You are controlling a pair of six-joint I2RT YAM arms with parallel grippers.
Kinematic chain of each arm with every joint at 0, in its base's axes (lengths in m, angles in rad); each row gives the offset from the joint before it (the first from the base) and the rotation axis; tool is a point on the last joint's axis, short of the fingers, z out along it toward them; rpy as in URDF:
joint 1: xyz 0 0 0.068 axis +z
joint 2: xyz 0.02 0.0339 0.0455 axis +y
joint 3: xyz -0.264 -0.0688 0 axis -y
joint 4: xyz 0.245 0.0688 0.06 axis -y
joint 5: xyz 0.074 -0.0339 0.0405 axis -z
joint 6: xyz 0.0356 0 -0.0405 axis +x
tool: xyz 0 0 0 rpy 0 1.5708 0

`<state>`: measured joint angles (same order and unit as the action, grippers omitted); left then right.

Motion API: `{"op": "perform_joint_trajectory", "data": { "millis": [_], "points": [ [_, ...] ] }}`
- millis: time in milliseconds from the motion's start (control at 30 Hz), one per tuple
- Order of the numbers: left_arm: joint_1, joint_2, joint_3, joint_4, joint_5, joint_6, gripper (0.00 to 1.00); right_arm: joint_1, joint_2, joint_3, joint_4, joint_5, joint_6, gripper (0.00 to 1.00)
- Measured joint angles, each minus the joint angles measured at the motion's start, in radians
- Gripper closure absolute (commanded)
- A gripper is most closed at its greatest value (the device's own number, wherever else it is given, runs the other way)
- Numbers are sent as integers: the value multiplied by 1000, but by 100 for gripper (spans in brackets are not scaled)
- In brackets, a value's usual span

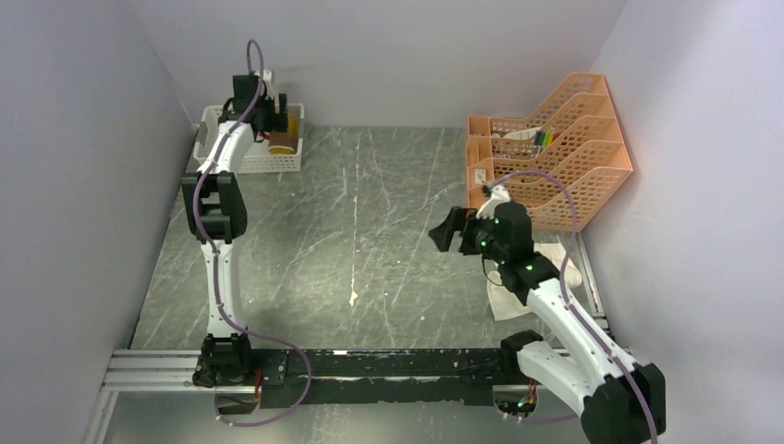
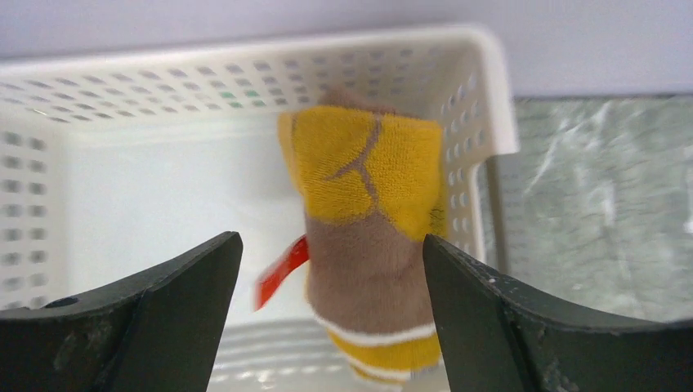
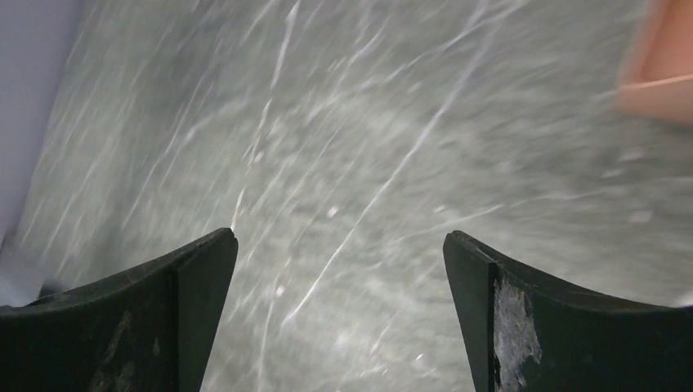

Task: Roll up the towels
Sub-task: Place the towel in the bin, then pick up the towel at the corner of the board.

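The mustard-yellow and brown towel (image 2: pixel 368 212) is rolled and lies along the right side of the white lattice basket (image 2: pixel 245 65); it also shows in the top view (image 1: pixel 283 141). A red tag sticks out on its left. My left gripper (image 2: pixel 331 253) hovers over the basket (image 1: pixel 268 165) with jaws wide open around the roll, the left finger clear of it. The cream towel (image 1: pixel 504 298) lies flat on the table, mostly hidden under my right arm. My right gripper (image 1: pixel 447 228) is open and empty above the bare table (image 3: pixel 339 245).
An orange plastic file rack (image 1: pixel 555 139) stands at the back right, its corner blurred in the right wrist view (image 3: pixel 658 65). Grey walls close in the table on the left, back and right. The arm rail runs along the near edge.
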<state>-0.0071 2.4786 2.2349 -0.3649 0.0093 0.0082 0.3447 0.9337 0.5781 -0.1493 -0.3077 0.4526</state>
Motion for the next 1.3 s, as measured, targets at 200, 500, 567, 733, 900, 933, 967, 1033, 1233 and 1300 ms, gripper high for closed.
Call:
{"op": "perform_joint_trajectory", "data": {
  "millis": [200, 500, 567, 733, 900, 933, 967, 1033, 1233, 1300],
  "points": [
    [6, -264, -25, -5, 13, -5, 6, -43, -37, 101, -83, 377, 57, 0],
    [-5, -785, -375, 89, 183, -80, 0, -265, 169, 172, -257, 523, 110, 1],
    [-23, -867, -526, 108, 219, -100, 0, -289, 220, 172, -265, 542, 117, 2],
    [-57, -967, -809, 79, 282, -121, 0, -291, 332, 172, -261, 576, 122, 13],
    [-65, -1101, -985, 1, 283, -118, 0, -291, 397, 167, -229, 573, 138, 23],
    [-65, -1141, -1011, -6, 284, -118, 0, -291, 406, 162, -222, 569, 141, 29],
    [-65, -1183, -1034, -15, 286, -119, 0, -291, 415, 154, -211, 563, 148, 35],
    [-65, -1256, -1073, -19, 294, -121, 0, -291, 423, 127, -194, 549, 160, 45],
    [-65, -1372, -1148, -52, 318, -120, 0, -266, 410, 90, -186, 525, 185, 100],
    [-65, -1371, -1165, -74, 320, -118, 0, -243, 394, 90, -177, 523, 196, 100]
  ]
}}
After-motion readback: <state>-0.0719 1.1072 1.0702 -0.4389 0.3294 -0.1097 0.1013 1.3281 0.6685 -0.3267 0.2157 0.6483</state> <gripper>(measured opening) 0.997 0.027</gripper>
